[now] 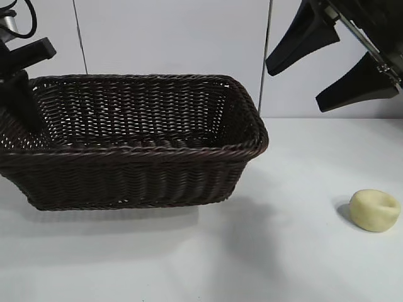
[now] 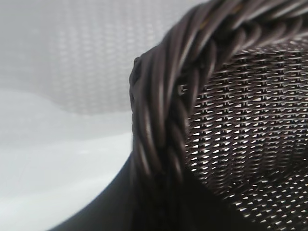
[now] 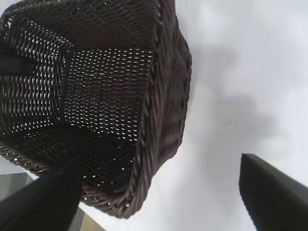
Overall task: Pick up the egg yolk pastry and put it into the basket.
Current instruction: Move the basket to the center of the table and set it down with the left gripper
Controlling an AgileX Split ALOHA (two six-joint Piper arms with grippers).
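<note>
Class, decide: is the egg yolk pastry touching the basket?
Apart. The exterior view shows the pastry alone on the table, bare surface between it and the basket.

White surface (image 1: 189, 264), matte, soft grey shadows on it. Behind it pale wall (image 1: 170, 38) of flat panels, two thin dark vertical seams (image 1: 267, 56) between panels. Wall meets surface at straight horizontal edge.

Your right hand (image 3: 159, 192) hangs with its two dark fingers (image 3: 274, 192) spread wide apart. Beyond them you see the brown wicker basket (image 3: 163, 96) held above the white surface (image 3: 240, 72), its woven interior showing.
</note>
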